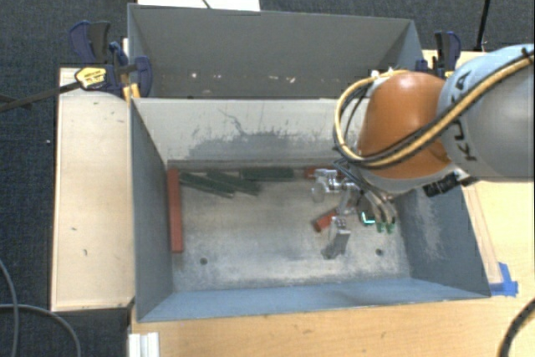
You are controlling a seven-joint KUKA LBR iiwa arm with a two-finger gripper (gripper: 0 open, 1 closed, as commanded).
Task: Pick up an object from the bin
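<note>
My gripper [338, 237] hangs low over the bin floor, right of the middle. A small red piece [321, 223] lies right against its left side; whether it is held I cannot see. Just to the gripper's right are its own green hose fittings, close under the arm. Another small red bit [310, 173] sits by the back wall, above the gripper.
Several dark green sticks [230, 181] lie along the back wall, left of the gripper. A long red-brown bar [175, 211] rests along the left wall. The arm with its orange cover and cables hangs over the bin's right part.
</note>
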